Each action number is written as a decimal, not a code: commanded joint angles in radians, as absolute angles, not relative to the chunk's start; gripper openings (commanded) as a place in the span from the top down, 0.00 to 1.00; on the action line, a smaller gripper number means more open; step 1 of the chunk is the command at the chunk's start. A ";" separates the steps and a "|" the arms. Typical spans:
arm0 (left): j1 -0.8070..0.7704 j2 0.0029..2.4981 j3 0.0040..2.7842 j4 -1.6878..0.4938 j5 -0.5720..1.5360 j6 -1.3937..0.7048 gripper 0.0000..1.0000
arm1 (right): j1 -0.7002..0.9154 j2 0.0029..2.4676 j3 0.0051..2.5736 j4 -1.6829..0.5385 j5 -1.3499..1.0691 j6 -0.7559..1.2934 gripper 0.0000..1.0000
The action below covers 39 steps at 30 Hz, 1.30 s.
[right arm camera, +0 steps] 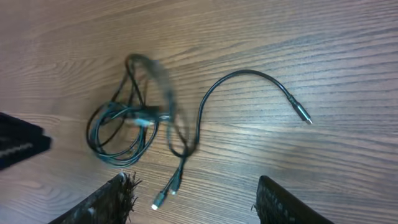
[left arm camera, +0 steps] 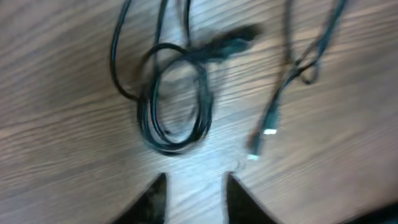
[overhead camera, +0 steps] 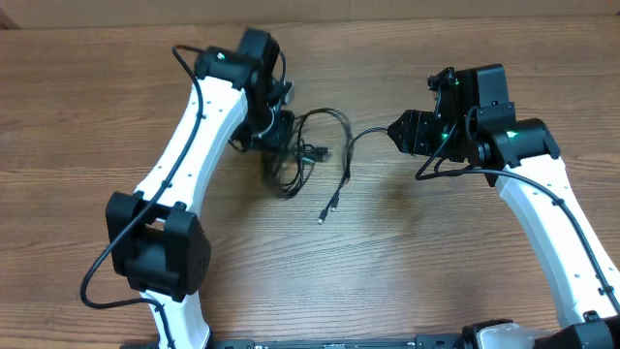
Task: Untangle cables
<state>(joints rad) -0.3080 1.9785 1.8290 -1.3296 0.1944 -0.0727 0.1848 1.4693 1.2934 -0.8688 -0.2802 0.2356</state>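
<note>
Black cables (left arm camera: 204, 112) lay tangled; the left gripper (left arm camera: 196, 186) hung just beside them, the right gripper (right arm camera: 193, 186) near, both spread, empty.

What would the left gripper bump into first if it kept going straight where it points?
Most likely the coiled loop of black cable, lying on the table straight ahead of the left gripper. Depth is unclear, so it might touch bare wood first.
</note>
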 commanded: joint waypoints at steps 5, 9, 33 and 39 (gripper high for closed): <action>-0.294 1.959 1.747 -1.222 0.039 -0.136 0.50 | 0.183 1.468 1.309 -0.878 -0.271 0.231 0.37; -0.287 1.962 1.737 -1.162 0.025 -0.158 0.46 | 0.184 1.468 1.309 -0.878 -0.281 0.230 0.36; -0.236 1.963 1.341 -0.840 0.229 -0.307 0.65 | 0.184 1.468 1.309 -0.880 -0.284 0.231 0.36; -0.236 1.961 1.383 -0.856 0.287 -0.304 0.96 | 0.185 1.474 1.309 -0.871 -0.406 0.232 0.36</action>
